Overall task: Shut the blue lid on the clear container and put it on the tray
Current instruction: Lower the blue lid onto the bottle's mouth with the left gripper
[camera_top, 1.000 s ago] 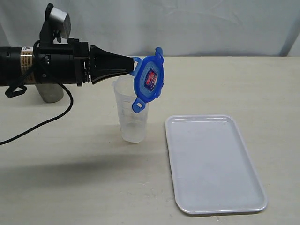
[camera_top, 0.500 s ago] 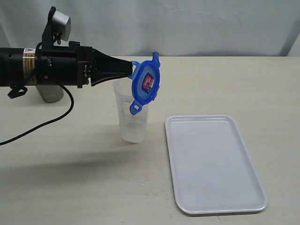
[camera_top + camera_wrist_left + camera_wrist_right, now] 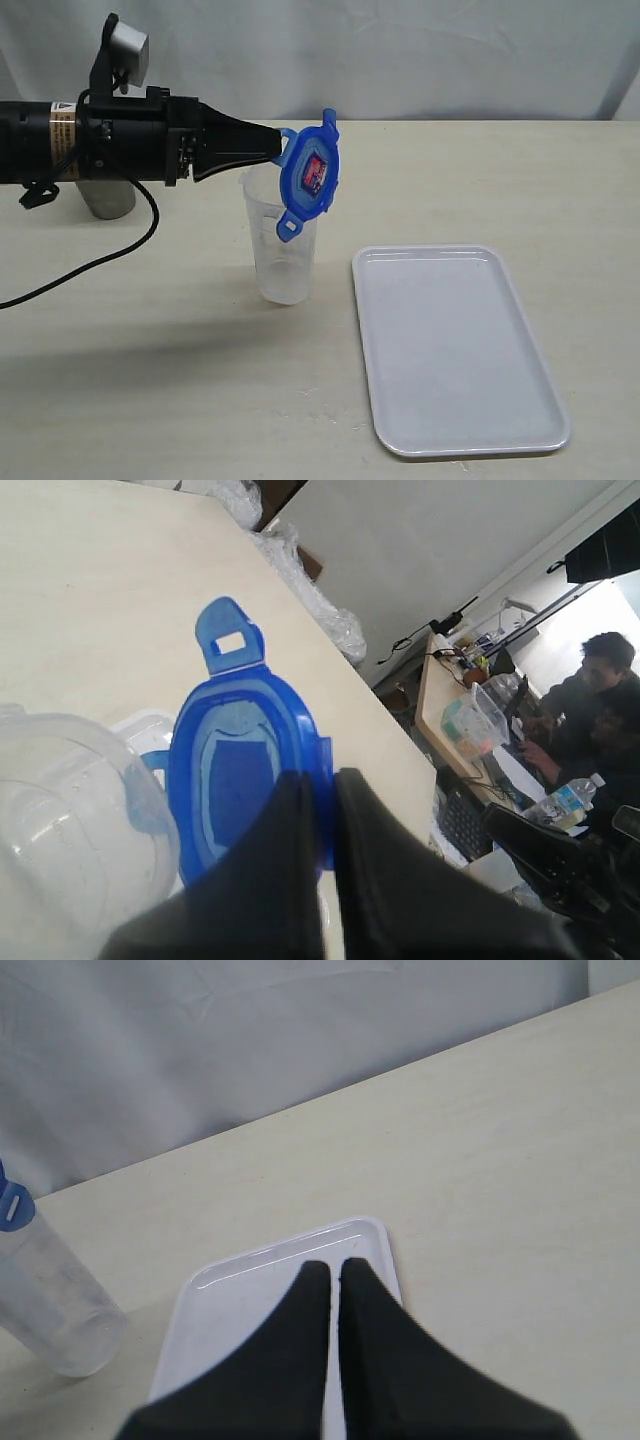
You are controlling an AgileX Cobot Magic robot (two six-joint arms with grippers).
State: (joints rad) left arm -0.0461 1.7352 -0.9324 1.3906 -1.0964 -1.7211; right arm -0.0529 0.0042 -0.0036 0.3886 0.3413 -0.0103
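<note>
Left jaws pinching the blue lid by its edge, lid held on edge at the clear container rim, right jaws pressed together facing the tray, shown only in the right wrist view

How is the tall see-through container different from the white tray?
The clear container is tall and narrow; the tray is flat and wide. The clear container is see-through; the tray is solid pale white. The clear container has a round mouth; the tray is a rectangle with rounded corners. Both sit on the table, apart from each other, and both look empty.
</note>
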